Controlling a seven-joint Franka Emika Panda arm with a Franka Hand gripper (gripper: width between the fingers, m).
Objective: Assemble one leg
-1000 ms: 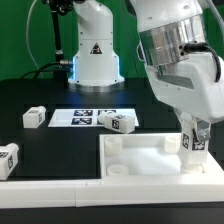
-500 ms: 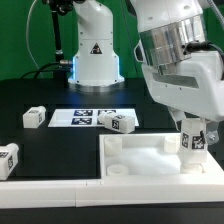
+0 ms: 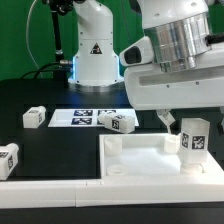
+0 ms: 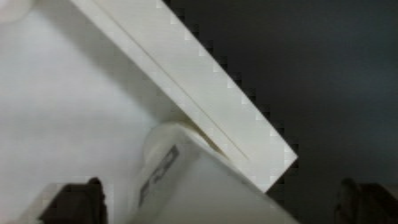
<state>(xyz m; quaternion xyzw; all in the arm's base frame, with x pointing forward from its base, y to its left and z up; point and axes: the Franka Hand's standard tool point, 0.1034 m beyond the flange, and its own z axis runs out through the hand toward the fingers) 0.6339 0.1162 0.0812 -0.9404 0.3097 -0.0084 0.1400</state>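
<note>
Checking both cams at this mark: gripper (image 4: 217,204) was open, fingertips (image 4: 75,198) spread wide w/ the upright leg btwn them, not gripped, in wrist view, the tabletop rim and what looked like a rounded corner socket beyond. Ext view had the leg (image 3: 194,136) standing upright on its own at the near corner of the tabletop (image 3: 140,166), on the exterior view's right. One finger hung just beside it, prob not touching, though I couldn't be sure at this res. I judged the leg seated in its corner socket, so the main step looked done or v. nearly so. How deep it had gone in I couldn't tell, since the tabletop wall hid the leg's base. Left to do, as I read it: confirm it's tight, maybe give more turns, then clear the arm. Three loose legs (image 3: 34,117) lay apart on the table (image 3: 60,140), one at the end of the marker board (image 3: 84,116), one near the exterior view's left edge.
</note>
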